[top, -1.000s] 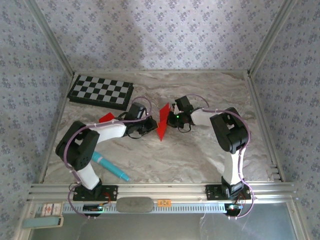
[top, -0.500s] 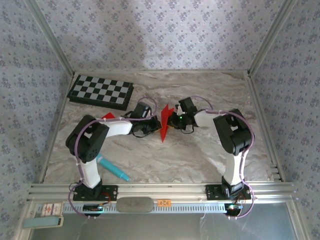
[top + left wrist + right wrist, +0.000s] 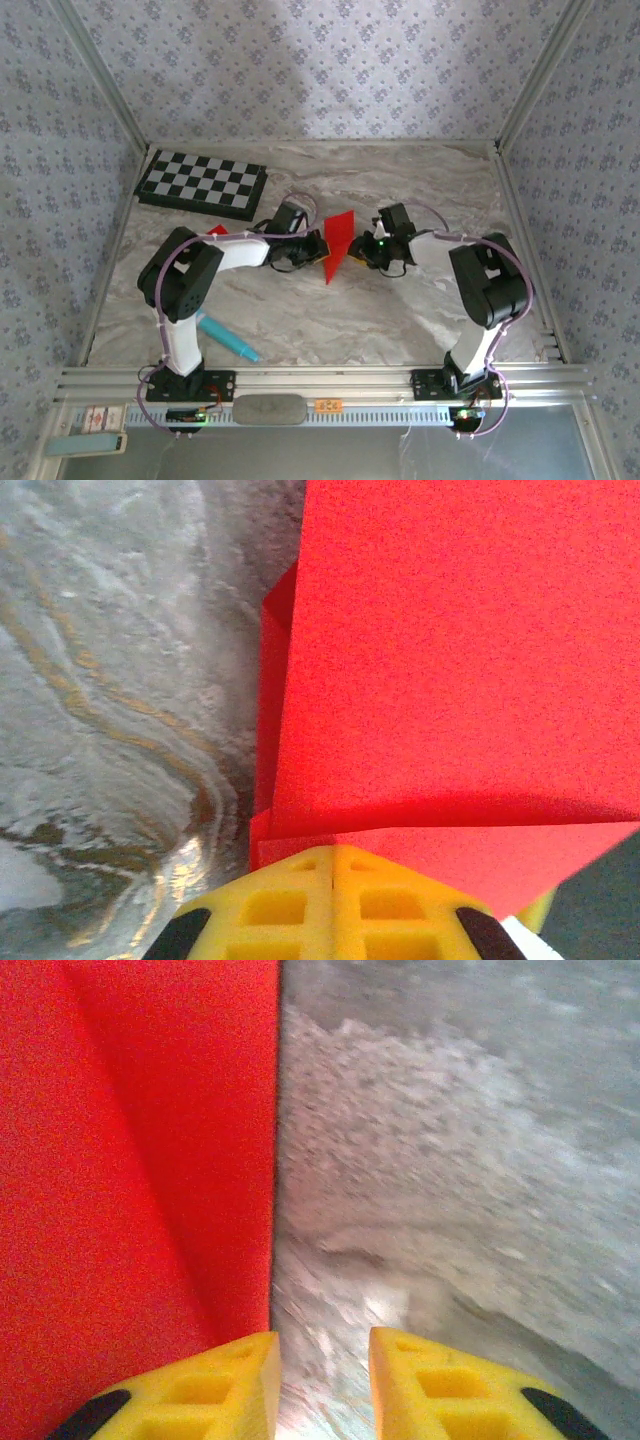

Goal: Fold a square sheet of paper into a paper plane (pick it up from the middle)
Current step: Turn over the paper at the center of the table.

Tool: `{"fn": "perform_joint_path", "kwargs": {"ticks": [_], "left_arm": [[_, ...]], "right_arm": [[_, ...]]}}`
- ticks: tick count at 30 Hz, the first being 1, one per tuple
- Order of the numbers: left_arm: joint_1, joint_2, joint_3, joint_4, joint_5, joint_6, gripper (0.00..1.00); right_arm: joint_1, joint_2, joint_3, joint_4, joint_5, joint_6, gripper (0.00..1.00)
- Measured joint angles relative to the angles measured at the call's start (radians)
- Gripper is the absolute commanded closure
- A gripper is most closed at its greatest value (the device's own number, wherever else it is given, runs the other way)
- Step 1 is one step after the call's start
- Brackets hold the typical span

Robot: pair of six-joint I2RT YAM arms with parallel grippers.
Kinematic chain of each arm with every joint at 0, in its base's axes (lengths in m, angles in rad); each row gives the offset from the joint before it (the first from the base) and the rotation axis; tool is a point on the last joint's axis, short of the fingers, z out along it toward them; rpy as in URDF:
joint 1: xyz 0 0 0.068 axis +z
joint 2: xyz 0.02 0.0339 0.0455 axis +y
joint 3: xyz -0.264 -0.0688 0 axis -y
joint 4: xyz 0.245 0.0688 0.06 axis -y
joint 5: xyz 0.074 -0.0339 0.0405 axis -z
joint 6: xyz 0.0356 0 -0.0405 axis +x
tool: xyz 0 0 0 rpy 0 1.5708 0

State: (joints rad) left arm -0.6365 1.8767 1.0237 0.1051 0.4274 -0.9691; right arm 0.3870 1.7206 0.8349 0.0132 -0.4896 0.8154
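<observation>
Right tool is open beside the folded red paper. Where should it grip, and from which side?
Probably the paper's free straight edge facing the right tool, approached from the right, opposite the left tool's clamp: held on edge, that thin border is exposed.

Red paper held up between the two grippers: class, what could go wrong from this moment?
1. Only the left gripper, shut on one edge, holds the folded red paper; the thin sheet might sag or slip.
2. The right gripper is open, the paper's edge beside one finger, not between them; closing here would likely miss, and a sideways move might crumple it.
</observation>
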Motion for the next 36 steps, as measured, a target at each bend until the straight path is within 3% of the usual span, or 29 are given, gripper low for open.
{"fn": "perform_joint_path", "kwargs": {"ticks": [6, 13, 36], "left_arm": [[-0.002, 0.016, 0.015, -0.005, 0.003, 0.007, 0.95], [-0.004, 0.046, 0.025, -0.027, 0.003, 0.010, 0.95], [-0.007, 0.071, 0.049, -0.080, -0.008, 0.018, 0.97]], "right_arm": [[-0.015, -0.122, -0.072, 0.030, -0.007, -0.049, 0.58], [-0.016, -0.129, -0.098, 0.104, -0.039, -0.063, 0.52], [-0.001, 0.035, 0.011, 0.056, -0.047, 0.008, 0.61]]}}
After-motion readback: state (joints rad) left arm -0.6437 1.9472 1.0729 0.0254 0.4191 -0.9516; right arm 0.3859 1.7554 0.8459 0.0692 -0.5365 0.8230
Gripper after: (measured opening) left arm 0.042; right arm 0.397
